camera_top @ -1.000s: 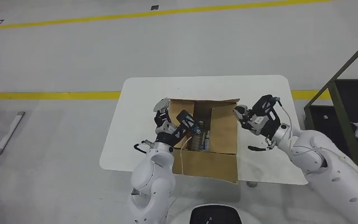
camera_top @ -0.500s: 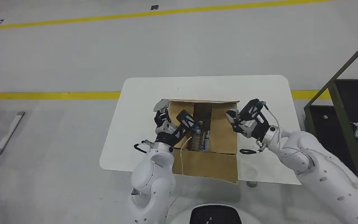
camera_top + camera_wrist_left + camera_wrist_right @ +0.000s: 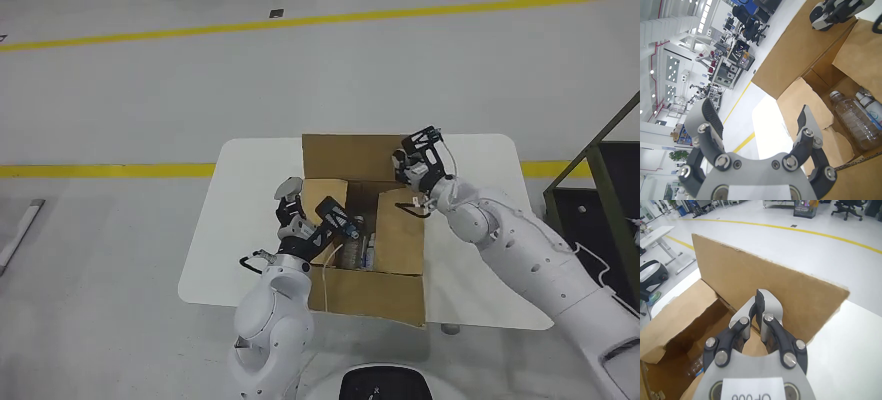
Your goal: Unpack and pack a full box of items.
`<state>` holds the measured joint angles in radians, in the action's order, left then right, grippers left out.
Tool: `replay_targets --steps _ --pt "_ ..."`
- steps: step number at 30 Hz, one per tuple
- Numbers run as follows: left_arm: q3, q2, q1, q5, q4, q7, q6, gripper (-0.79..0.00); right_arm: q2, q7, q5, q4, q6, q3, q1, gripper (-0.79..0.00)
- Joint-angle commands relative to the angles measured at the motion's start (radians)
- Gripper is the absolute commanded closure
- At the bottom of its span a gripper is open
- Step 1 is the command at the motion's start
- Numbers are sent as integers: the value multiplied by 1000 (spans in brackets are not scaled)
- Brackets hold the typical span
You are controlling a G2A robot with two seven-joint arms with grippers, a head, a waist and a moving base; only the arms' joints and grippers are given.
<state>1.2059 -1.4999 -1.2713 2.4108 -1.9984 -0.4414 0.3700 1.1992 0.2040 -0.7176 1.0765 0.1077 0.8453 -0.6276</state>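
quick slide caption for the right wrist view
Shut right gripper in front of the upright far flap of an open cardboard box

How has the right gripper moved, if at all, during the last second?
Yes: the right gripper went from beside the box, at its right wall, to its far flap.

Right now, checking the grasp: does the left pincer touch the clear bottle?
Apart. Left wrist view shows the open left pincer short of the clear bottle, torn flap between them.
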Motion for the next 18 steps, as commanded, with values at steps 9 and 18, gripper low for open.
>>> replay_targets --steps 9,18 --pt "-14 3 11 -13 55 9 37 -785 70 54 72 -195 56 -70 98 0" --pt "-80 -12 89 -66 170 -52 62 -785 6 -194 -68 11 125 87 -45 0"
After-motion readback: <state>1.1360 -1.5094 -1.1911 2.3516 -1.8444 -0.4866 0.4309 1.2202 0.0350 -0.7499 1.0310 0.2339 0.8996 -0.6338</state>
